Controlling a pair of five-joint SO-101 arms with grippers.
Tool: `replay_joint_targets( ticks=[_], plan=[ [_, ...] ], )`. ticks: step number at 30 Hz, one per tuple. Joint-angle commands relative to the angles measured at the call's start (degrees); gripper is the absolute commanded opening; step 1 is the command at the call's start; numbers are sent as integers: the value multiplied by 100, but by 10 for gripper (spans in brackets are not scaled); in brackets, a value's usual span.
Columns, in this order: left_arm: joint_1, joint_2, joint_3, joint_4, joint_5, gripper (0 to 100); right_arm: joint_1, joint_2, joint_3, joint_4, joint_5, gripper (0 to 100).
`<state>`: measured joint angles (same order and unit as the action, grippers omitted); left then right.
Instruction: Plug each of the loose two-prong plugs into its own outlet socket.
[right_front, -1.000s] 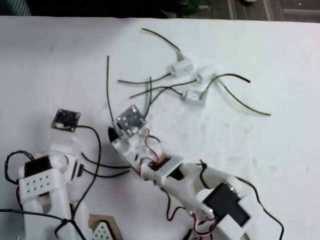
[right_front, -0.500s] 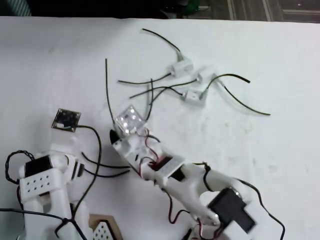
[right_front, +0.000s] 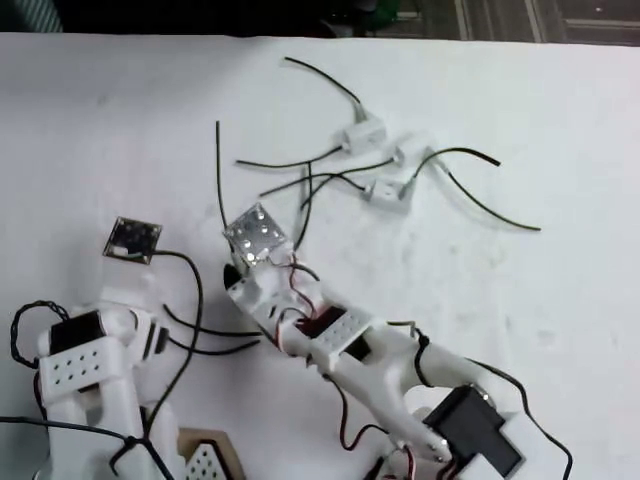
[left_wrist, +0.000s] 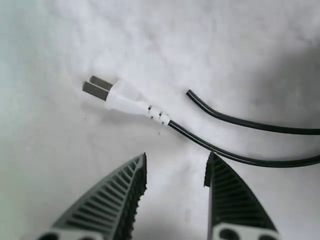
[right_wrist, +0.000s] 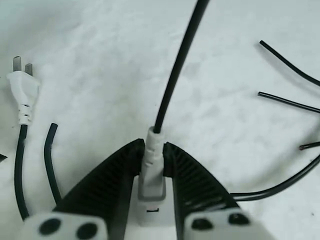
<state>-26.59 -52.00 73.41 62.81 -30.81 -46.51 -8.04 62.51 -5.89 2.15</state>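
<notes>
While clamped on a plug (right_wrist: 150, 185), right gripper (right_wrist: 152, 146) over white table (right_front: 560, 120) (left gripper (left_wrist: 176, 158) apart; dark floor (right_front: 200, 15) beyond)

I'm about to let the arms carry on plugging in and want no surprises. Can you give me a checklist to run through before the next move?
1. Right gripper holding the held plug: ok, fingers shut on its body.
2. Held plug's prongs facing a socket: cannot tell, prongs hidden.
3. Left gripper open: ok, fingers apart.
4. Loose plug lying free, prongs bare: ok.
5. Path to the outlet sockets: not ok, loose cords lie across it.
</notes>
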Motion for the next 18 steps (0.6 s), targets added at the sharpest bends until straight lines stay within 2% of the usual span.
replay_joint_targets(
  ticks=[1,7,11,15,18],
  plan=[
    [13,-110,-18,-70,-18,199,4,4,79,180,53,17],
    [101,-110,-176,-211,-9,199,4,-602,114,198,62,17],
    [145,-110,-413,-484,44,199,-13,-1481,264,637,26,17],
    [171,-110,-747,-730,440,201,-22,-2387,466,1191,26,17],
    [523,-110,-932,-818,466,201,-40,-3134,738,1323,26,17]
  ],
)
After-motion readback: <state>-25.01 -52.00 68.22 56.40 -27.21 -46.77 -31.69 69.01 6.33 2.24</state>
